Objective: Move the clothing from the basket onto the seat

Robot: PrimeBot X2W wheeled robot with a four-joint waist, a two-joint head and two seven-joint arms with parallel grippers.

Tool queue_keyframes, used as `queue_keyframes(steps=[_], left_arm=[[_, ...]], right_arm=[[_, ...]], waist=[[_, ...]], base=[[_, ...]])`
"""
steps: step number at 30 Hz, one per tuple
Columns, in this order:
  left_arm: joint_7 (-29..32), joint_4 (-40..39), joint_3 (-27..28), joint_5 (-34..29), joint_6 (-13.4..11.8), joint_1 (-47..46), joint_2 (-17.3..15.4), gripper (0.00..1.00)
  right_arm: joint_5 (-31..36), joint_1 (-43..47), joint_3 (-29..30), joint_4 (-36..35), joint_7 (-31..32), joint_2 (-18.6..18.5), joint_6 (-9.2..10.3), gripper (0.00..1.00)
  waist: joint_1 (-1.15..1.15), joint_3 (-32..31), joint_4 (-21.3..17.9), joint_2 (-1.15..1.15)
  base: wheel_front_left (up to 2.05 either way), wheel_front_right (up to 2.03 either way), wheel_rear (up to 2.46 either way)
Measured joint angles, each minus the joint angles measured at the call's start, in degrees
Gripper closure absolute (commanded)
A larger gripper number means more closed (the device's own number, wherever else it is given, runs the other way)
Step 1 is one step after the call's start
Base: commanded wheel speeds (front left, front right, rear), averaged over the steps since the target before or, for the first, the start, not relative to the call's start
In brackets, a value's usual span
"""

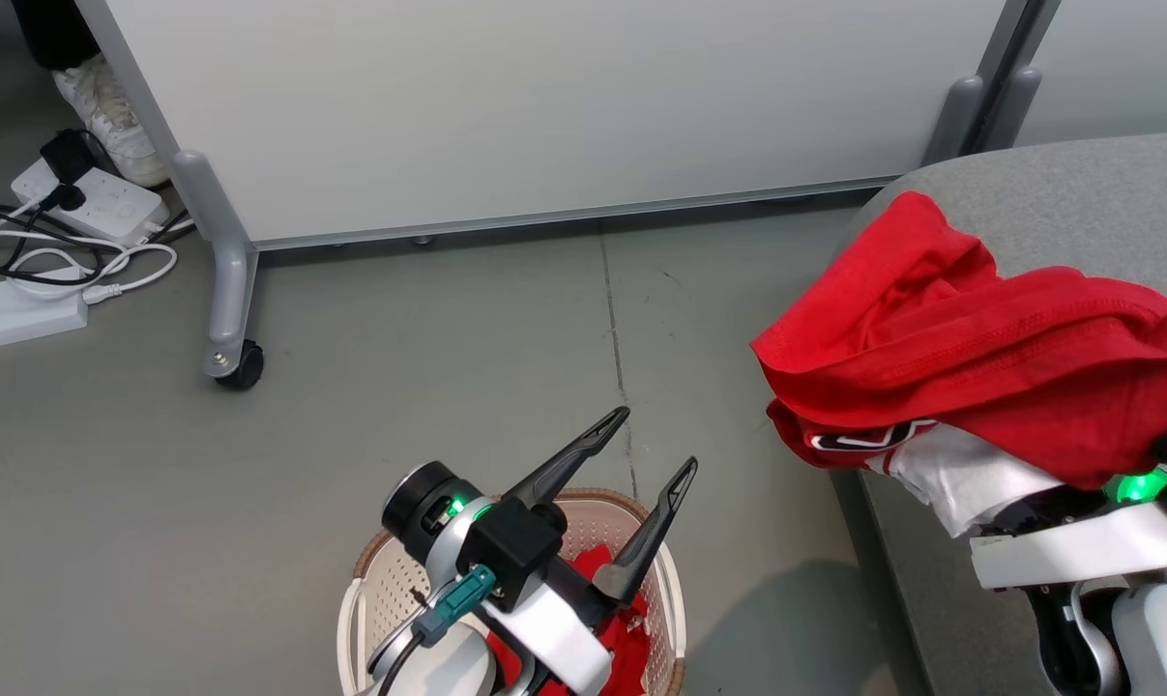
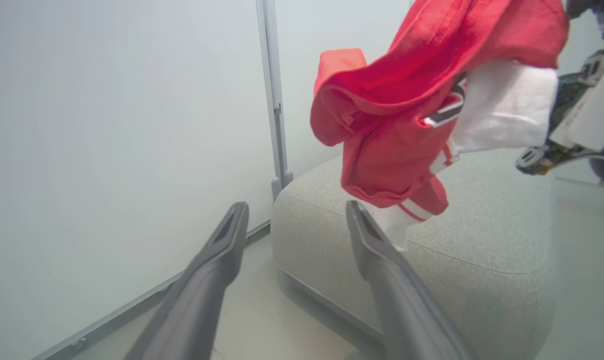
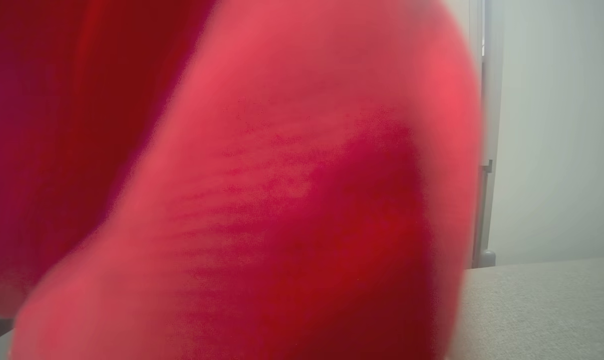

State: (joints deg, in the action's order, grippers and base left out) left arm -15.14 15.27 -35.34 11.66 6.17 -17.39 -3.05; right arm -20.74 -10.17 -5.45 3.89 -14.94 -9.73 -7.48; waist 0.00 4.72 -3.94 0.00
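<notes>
I take the basket point(image 1: 390, 599) as my reference; it stands on the grey floor point(image 1: 448, 387) at the lower middle of my head view. Directly above the basket my left gripper point(image 1: 656, 440) hovers with its two dark fingers spread wide and nothing between them. In the left wrist view the same gripper point(image 2: 296, 207) shows only clear air between its fingers. Inside the basket lies the remaining clothing point(image 1: 627, 633), a crumpled red heap partly hidden behind my left wrist.

To the right of the basket, across a strip of bare floor, sits the seat point(image 1: 1076, 193), a large grey cushion with a rounded corner point(image 2: 472, 225). Up and to the right of the basket, over the seat's near corner, the red garment point(image 1: 979, 348) hangs bunched from my right gripper point(image 1: 1047, 510). That gripper's fingers are buried in the cloth, clamped together on it. A white panel and some striped trim droop from the garment's underside point(image 2: 397, 125), and the lowest fold looks just clear of the cushion. The right wrist view is mostly blurred red fabric point(image 3: 281, 200), with a slice of the seat point(image 3: 542, 310) at its lower right.

Beyond the basket a pale partition panel point(image 1: 544, 97) stands on a wheeled leg point(image 1: 243, 370). Far to the basket's left are power strips point(image 1: 109, 198) with tangled cables and a person's white shoe point(image 1: 109, 116).
</notes>
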Motion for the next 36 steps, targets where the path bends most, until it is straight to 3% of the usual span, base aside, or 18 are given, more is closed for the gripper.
queue_keyframes(steps=[7,16,36], left_arm=[[0.0,-1.1,1.2,-1.1,0.9,4.9,-1.2,0.00],[0.0,-0.3,-1.3,-1.0,1.3,8.8,-2.3,0.00],[0.0,-0.3,-2.0,-1.2,1.3,11.6,-2.9,0.00]], right_arm=[[0.0,2.8,3.3,0.3,0.0,0.2,0.00,1.00],[0.0,6.4,6.8,1.0,0.0,1.0,0.00,1.00],[-0.9,8.5,7.6,3.2,0.0,1.5,0.00,1.00]], waist=[[0.00,-0.4,-0.1,0.00],[0.00,-0.6,0.2,0.00],[0.00,-1.9,0.4,0.00]], base=[[0.00,0.00,0.00],[0.00,0.00,0.00],[0.00,0.00,0.00]])
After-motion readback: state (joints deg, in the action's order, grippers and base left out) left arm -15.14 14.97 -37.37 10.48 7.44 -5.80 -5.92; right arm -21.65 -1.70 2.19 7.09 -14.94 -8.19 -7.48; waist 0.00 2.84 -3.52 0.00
